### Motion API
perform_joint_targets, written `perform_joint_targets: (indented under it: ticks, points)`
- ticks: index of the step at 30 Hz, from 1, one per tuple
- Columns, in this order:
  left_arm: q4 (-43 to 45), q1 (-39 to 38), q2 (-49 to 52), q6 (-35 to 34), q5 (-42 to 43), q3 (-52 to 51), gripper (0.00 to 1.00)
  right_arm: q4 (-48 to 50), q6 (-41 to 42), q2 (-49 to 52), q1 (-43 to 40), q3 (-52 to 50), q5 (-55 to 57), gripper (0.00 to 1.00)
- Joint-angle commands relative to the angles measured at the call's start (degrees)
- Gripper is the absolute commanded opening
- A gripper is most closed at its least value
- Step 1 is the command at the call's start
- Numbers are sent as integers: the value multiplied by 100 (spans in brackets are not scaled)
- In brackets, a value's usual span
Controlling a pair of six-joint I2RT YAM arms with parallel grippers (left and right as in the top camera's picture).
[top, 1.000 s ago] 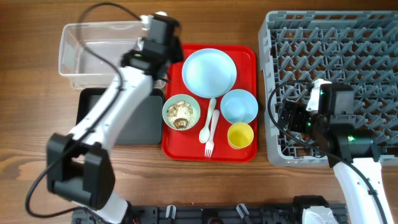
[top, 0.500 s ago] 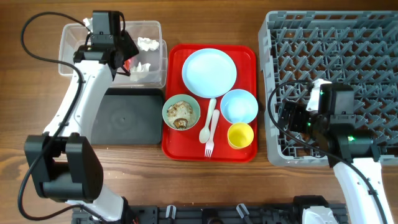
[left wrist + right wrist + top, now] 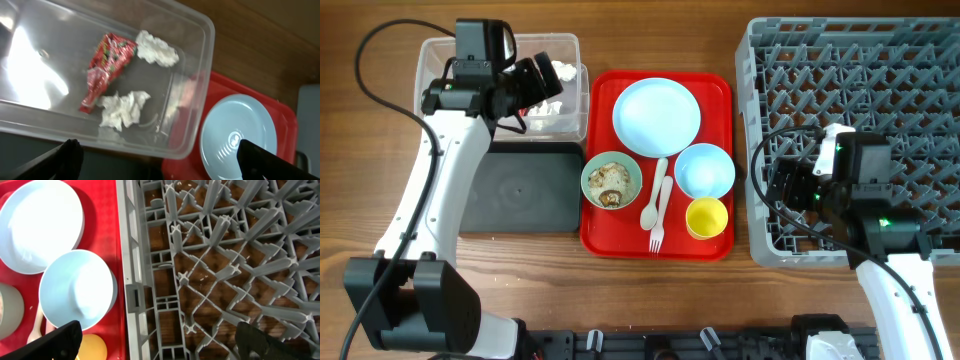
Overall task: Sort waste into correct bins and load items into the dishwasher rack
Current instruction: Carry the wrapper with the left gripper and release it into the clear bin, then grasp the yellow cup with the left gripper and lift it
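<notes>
While the brown wood-grain tabletop (image 3: pixel 359 218) is seen filling the overhead view from edge to edge, the left gripper (image 3: pixel 159 150) is held above the clear plastic tub (image 3: pixel 440 60) at the far left. Its jaws are spread wide and nothing is caught between them. Inside the tub, the red crinkled snack wrapper (image 3: pixel 107 65) is laid on the floor, flanked by two crumpled white tissue pieces (image 3: pixel 157 50), and a bright glare is thrown off the clear plastic beside them. Just near of the tub, the shallow black tray (image 3: pixel 520 190) is set flat on the wood.

At the centre, the red serving tray (image 3: pixel 720 85) is loaded. The light blue plate (image 3: pixel 656 116) is placed at its far end, and the pale green bowl (image 3: pixel 590 180) at its left edge, with beige-brown food scraps (image 3: pixel 612 182) heaped inside. The light blue bowl (image 3: pixel 705 170) is placed to the right, and the small yellow cup (image 3: pixel 706 217) just near of it. Between the bowls, the white plastic spoon (image 3: pixel 651 205) and fork (image 3: pixel 660 225) are laid side by side, heads toward the near edge.

On the right, the large grey dishwasher rack (image 3: pixel 880 80) is seen, with bare wood visible through its grid floor. The right gripper (image 3: pixel 157 335) is poised over the rack's left wall, jaws fully parted, nothing gripped.
</notes>
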Motion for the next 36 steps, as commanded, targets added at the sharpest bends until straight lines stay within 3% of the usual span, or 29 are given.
perform_joint_targets:
  ticks: [1,6,14,21,23,24,26,27,33,36]
  points:
    - [-444,-334,-15,85,581,17,99,42,81,33,11,133,-4,100]
    - [-1196,-1432,44,114,584,15,100,26,81,33,11,133,-4,100]
    - [-1294,-3318,619,107,584,15,100,-192,667,33,11,133,426,100]
    - [-1274,-4107,1318,105,584,15,100,-352,684,33,11,133,428,100]
    - [-1274,-4221,1464,105,584,15,90,-372,682,33,11,133,426,100]
    - [-1274,-4249,1499,105,584,15,77,-378,684,33,11,133,426,100]
    - [-1272,-4277,1545,105,584,15,41,-391,682,33,11,133,426,100]
    - [-1272,-4277,1547,105,584,15,31,-393,678,33,11,133,426,100]
    - [-1318,-4308,1547,79,599,15,4,-466,667,33,11,133,428,100]
    - [-1403,-4395,1561,83,629,15,4,-492,664,33,11,133,431,100]
